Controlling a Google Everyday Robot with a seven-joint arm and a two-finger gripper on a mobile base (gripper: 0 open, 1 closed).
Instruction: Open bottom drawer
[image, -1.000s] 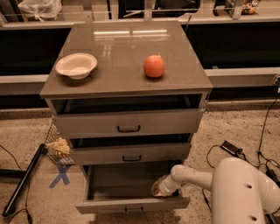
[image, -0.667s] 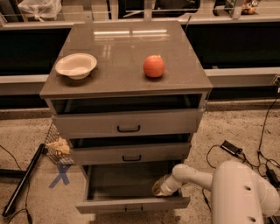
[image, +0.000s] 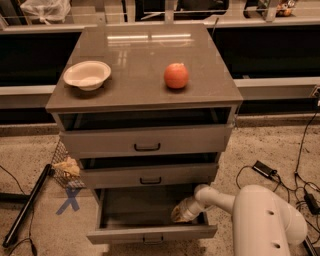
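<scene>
view: one camera, high | faces: down at surface (image: 135, 85) from its front edge | range: mid | pincer (image: 183, 210): inside bottom drawer (image: 120, 234), right side

The bottom drawer (image: 150, 234) is grey-taupe; the tan gripper (image: 181, 212) sits inside its right end. White arm (image: 265, 220), cream bowl (image: 87, 75), orange-red fruit (image: 176, 76), blue cross (image: 69, 199) on speckled beige floor (image: 260, 145).

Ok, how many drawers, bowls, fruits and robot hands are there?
drawers: 3 (top drawer, middle drawer, bottom drawer)
white bowl: 1
orange fruit: 1
hand: 1, inside the bottom drawer's right side
Total: 6
</scene>
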